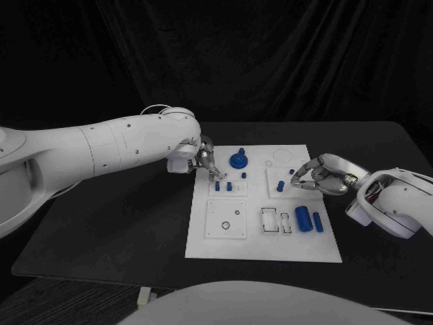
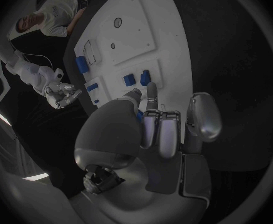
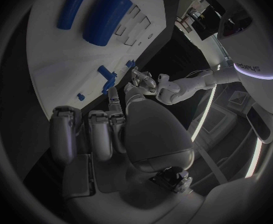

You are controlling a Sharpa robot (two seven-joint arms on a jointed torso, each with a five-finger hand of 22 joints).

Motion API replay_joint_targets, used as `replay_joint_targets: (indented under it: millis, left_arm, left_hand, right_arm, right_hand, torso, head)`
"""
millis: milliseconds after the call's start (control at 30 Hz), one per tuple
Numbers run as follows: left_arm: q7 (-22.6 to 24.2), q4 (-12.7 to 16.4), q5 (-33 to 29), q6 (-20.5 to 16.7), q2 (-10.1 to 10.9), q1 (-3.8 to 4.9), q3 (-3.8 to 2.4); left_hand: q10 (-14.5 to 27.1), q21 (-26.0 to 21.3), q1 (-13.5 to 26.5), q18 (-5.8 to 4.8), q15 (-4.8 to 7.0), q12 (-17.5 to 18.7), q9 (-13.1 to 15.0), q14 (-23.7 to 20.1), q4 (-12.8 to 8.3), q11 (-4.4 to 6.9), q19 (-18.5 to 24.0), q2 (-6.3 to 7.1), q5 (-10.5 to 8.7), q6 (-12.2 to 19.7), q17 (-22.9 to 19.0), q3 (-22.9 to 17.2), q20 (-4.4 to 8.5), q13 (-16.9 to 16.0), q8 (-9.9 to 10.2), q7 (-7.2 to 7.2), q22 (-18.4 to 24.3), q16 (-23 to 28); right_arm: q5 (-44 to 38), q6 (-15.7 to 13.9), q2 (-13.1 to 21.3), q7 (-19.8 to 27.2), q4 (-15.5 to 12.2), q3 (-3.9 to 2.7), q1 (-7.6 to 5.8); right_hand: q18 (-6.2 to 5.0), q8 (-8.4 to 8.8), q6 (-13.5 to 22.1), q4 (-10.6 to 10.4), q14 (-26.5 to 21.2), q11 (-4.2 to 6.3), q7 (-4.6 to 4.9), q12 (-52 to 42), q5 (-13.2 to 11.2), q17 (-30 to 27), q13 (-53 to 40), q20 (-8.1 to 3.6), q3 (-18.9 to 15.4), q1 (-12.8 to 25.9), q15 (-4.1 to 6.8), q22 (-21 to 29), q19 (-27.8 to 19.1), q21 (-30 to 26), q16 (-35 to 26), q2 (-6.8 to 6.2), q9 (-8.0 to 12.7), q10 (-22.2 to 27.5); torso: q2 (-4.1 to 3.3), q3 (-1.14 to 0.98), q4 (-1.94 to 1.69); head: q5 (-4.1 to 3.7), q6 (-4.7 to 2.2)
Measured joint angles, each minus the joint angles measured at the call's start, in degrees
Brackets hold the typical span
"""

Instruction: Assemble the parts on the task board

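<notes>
The white task board (image 1: 265,247) lies in the middle of the table. My left hand (image 1: 205,162) hovers over its far left part, fingers curled, and nothing shows pinched between thumb and finger. Two short blue pegs (image 1: 223,185) stand just below that hand, and a round blue knob (image 1: 238,160) is beside it. My right hand (image 1: 319,175) hangs over the board's right side with fingers curled in and nothing visible in them. A blue piece (image 1: 280,185) stands left of it. Two blue cylinders (image 1: 309,219) lie nearer the front.
The black table (image 1: 109,237) spreads to either side of the board. A square plate with holes (image 1: 226,218) and a rectangular slot (image 1: 269,219) sit on the board's near half. In the right wrist view the cylinders (image 3: 105,17) lie beyond my fingers (image 3: 102,134).
</notes>
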State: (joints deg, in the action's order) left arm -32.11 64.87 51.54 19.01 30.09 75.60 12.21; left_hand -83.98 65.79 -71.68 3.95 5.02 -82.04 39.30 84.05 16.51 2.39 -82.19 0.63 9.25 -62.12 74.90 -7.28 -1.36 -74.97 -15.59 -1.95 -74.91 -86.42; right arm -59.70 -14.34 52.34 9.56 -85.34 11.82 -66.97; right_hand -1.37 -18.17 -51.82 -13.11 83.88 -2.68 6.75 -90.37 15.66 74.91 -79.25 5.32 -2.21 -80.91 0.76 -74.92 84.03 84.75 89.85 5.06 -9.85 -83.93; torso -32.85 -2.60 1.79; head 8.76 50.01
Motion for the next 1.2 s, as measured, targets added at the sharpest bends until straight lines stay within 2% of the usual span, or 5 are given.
replay_joint_targets:
  millis: [367,767,1000,1100,1200]
  left_arm:
    - [-0.21,-2.07,0.04,1.69,-1.22,-0.44,-0.01]
    - [-0.25,-3.93,0.06,3.4,-2.73,-1.11,-0.01]
    - [-0.14,-4.81,0.06,3.97,-3.2,-1.31,-0.01]
    - [-0.1,-5.11,0.06,4.15,-3.38,-1.34,-0.01]
    - [-0.03,-5.3,0.06,4.28,-3.52,-1.34,-0.02]
  left_hand:
    - [0.0,-0.28,1.83,0.0,0.0,0.24,0.03,0.0,0.09,0.0,0.2,-0.91,-1.79,0.0,0.0,1.2,-0.21,-0.01,0.0,0.0,0.0,0.0]
    - [0.0,-0.82,2.05,0.0,0.0,0.45,0.3,0.0,0.0,0.0,0.37,-1.12,-1.83,0.0,0.04,1.42,-0.37,-0.01,-0.22,0.0,0.0,0.21]
    - [0.0,-0.82,1.63,0.0,0.0,1.1,0.71,0.0,-0.57,0.0,0.57,-1.35,2.74,0.83,0.04,1.31,-0.57,-0.01,-0.49,0.01,0.0,0.21]
    - [0.0,-0.82,0.32,0.01,0.0,1.1,0.91,0.0,-1.12,-0.01,0.78,-1.1,7.03,1.12,0.04,0.76,-0.37,-0.02,-0.49,0.1,0.0,0.21]
    - [0.0,-0.82,-0.89,0.01,0.0,1.11,1.1,0.0,-2.12,-0.01,0.78,-0.38,12.5,1.46,0.03,-0.24,-0.37,-0.04,-0.54,0.18,0.0,0.38]
  right_arm:
    - [0.01,0.12,0.02,-0.01,-0.05,0.0,0.01]
    - [0.01,0.26,-0.02,-0.04,-0.07,0.0,0.01]
    - [0.02,0.36,-0.04,-0.07,-0.07,0.0,0.01]
    - [0.02,0.41,-0.03,-0.08,-0.07,0.0,0.01]
    - [0.03,0.46,-0.03,-0.1,-0.08,0.0,0.02]
  right_hand:
    - [0.0,0.0,0.0,0.25,0.0,-0.01,0.0,-0.02,0.67,0.0,0.0,0.0,0.25,-0.46,-0.01,0.01,0.0,0.0,0.0,-0.12,0.0,0.01]
    - [0.0,0.0,0.0,0.25,0.0,-0.09,0.0,0.22,0.67,0.0,-0.7,0.0,0.25,-0.68,-0.02,0.01,0.0,0.0,0.0,0.09,0.01,0.09]
    - [0.0,0.0,0.0,0.24,0.04,0.05,0.0,0.22,0.67,0.0,-1.16,0.0,0.25,-0.75,-0.07,0.01,0.0,0.0,0.0,0.16,0.01,-0.05]
    - [-0.01,0.0,0.0,0.24,0.05,0.06,0.0,0.22,0.67,0.0,-1.16,0.0,0.25,-0.75,-0.07,0.01,0.0,0.0,0.0,0.16,0.01,-0.06]
    - [0.0,0.0,0.0,0.24,0.04,0.06,0.0,0.22,0.67,0.0,-1.16,0.0,0.25,-0.75,-0.07,-0.03,0.0,-0.24,0.0,0.16,0.01,-0.06]
  torso:
    - [-0.02,-0.01,-0.01]
    - [-0.02,-0.01,-0.01]
    - [-0.03,-0.01,-0.03]
    - [-0.03,-0.01,-0.04]
    - [-0.03,-0.01,-0.04]
  head:
    - [-0.05,0.01]
    - [-0.12,-0.01]
    - [-0.18,-0.02]
    - [-0.25,-0.02]
    - [-0.31,-0.02]
